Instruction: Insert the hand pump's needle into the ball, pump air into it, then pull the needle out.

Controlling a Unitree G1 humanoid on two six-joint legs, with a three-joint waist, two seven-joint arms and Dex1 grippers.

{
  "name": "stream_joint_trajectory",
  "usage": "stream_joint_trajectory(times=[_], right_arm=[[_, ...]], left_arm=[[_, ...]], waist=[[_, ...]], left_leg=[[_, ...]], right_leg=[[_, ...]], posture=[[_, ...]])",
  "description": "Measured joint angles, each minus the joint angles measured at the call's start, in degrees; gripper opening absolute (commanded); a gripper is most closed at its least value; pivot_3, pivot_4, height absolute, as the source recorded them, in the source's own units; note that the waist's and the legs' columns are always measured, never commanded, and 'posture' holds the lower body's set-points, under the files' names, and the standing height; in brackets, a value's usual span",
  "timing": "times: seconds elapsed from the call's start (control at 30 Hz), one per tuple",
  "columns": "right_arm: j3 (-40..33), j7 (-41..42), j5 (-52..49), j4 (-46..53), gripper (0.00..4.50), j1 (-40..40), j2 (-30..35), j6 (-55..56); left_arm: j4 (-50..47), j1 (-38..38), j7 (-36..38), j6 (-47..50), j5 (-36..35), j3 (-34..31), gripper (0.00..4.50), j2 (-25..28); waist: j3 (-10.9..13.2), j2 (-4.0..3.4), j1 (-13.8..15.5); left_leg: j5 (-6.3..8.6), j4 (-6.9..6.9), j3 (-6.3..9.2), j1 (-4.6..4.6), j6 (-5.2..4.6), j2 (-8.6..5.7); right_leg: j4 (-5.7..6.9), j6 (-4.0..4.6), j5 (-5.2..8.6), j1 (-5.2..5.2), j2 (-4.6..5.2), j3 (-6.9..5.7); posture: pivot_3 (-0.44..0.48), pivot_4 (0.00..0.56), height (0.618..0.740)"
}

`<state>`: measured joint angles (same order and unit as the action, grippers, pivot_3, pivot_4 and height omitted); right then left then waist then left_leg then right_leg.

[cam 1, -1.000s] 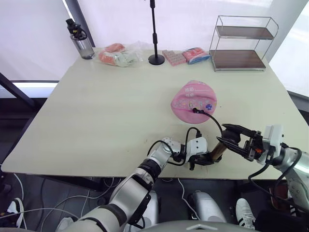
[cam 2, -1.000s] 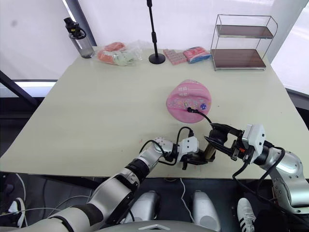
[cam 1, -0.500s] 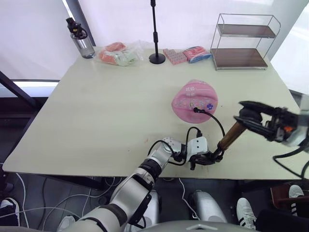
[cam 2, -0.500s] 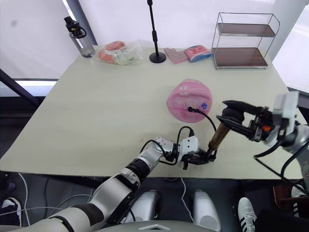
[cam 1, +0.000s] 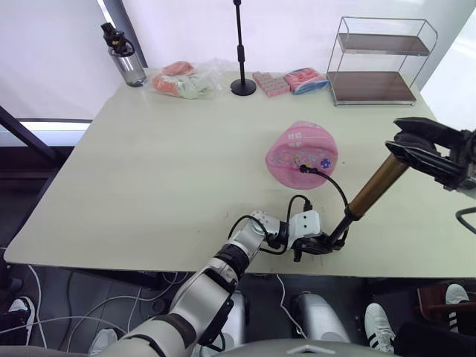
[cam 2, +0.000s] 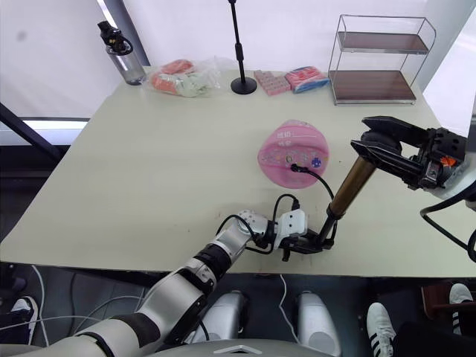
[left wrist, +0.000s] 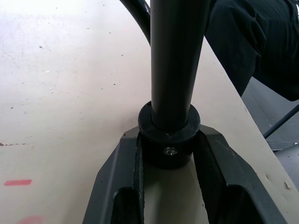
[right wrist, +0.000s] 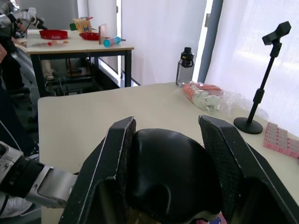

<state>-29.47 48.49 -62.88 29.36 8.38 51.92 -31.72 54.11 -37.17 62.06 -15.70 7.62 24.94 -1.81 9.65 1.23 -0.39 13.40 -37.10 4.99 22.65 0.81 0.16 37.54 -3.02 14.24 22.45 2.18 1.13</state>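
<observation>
At the table's near edge, keep your left gripper [cam 1: 326, 243] clamping the hand pump [cam 1: 375, 185] base while your right gripper [cam 1: 416, 143], closed on its handle, pushes toward 7 o'clock.

Table [cam 1: 163, 171] bearing ball [cam 1: 301, 155] beyond the left gripper's fingers [cam 1: 321, 245]; bottle [cam 1: 123, 59], bags [cam 1: 184, 82], stand [cam 1: 242, 52], packets [cam 1: 286, 82], rack [cam 1: 379, 63] farther off.

Pale beige table [cam 1: 163, 171] stood before bright white windows with dark frames. Along its far edge sat a water bottle [cam 1: 125, 61], a clear bag of snacks [cam 1: 183, 82], a black mic stand [cam 1: 242, 52], pink packets [cam 1: 286, 82] and a two-tier wire shelf [cam 1: 378, 63]. Cables [cam 1: 52, 316] lay on grey floor below. Another table with red trays [right wrist: 70, 39] stood further back
</observation>
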Motion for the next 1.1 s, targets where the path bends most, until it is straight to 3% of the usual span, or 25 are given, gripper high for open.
stream_joint_trajectory(times=[0.5, 1.1], right_arm=[[5.66, 1.17, 10.77, 4.26, 1.73, -14.58, -9.76, 8.45], [16.96, 3.80, 23.21, -3.87, 1.73, -17.66, -14.35, 14.21]], left_arm=[[0.53, 0.50, -0.89, 0.05, 0.82, 0.33, 1.00, 0.49], [0.49, 0.66, -0.28, 0.06, 0.78, 0.36, 1.00, 0.30]], waist=[[-0.69, 0.65, -0.28], [-0.93, 0.62, -0.19]], left_leg=[[0.02, 0.29, 0.02, -0.83, 0.01, 0.17], [0.02, 0.64, 0.10, -0.79, 0.01, 0.15]], right_leg=[[-0.26, 0.24, 0.15, -0.75, -0.08, -0.06], [-0.69, 0.14, 0.10, -0.77, -0.08, -0.16]], posture=[[0.000, 0.150, 0.731], [0.000, 0.150, 0.731]])
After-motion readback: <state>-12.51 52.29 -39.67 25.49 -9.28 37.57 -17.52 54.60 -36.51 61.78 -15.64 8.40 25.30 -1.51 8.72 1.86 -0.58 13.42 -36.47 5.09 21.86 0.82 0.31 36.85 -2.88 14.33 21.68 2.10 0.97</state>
